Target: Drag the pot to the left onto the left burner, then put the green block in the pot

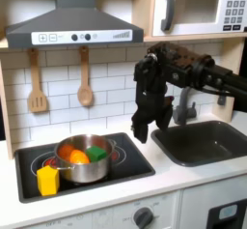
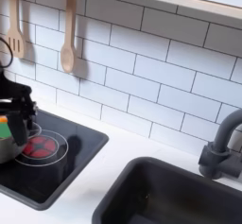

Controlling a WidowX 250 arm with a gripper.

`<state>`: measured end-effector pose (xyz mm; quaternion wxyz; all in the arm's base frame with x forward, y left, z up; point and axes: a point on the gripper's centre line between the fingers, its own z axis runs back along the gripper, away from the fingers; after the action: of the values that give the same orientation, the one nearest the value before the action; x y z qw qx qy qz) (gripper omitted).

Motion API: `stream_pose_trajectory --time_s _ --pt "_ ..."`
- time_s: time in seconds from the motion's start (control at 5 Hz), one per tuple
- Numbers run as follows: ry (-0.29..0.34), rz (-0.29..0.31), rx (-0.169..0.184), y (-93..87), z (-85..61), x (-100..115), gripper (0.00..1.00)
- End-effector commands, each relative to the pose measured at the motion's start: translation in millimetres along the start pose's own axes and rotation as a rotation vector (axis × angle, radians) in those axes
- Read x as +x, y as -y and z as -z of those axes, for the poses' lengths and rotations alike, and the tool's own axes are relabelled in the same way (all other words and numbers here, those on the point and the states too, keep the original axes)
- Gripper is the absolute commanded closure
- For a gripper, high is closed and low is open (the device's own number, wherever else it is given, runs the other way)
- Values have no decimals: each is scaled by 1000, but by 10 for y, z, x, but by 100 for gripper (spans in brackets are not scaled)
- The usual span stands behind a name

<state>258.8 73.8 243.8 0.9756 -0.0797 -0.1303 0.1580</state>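
Item: toy kitchen set, one moment, two exterior views.

Gripper (image 1: 141, 128): in the first exterior view it hangs in the air above the right edge of the black cooktop (image 1: 135, 161), fingers pointing down, clear of every item. It carries nothing that I can see. The fingers are parted wide.

Pot (image 1: 85, 158): silver metal, down and to the first exterior view's left of the gripper, standing upright on the cooktop. It covers most of a red-ringed burner, which I take to be the left burner (image 1: 48, 161); red rings show at the pot's left side. Judged from this, the drag looks done.

Green block (image 1: 97, 154): inside the pot, against its right inner wall, touching an orange round piece (image 1: 79, 157). Placement into the pot appears complete, which would explain the arm standing off and empty.

Yellow cup-like piece (image 1: 47, 180): on the cooktop just in front of the pot's left side, well to the left of the gripper.

Second burner (image 2: 40, 146): in the second exterior view, red rings left bare beside the pot's edge.

Fixtures: two wooden utensils (image 1: 85, 90) hung on the tiled wall; sink (image 1: 206, 141) and dark faucet (image 1: 186, 105), just to the right of the gripper in the first exterior view.
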Motion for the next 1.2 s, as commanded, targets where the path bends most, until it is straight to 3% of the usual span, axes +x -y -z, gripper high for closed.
stream_pose_trajectory --time_s 0.0,0.2,1.0 --pt "-59 25 22 41 217 34 0" --pt "-87 54 59 81 372 47 0" --pt "-156 108 57 183 675 -16 0"
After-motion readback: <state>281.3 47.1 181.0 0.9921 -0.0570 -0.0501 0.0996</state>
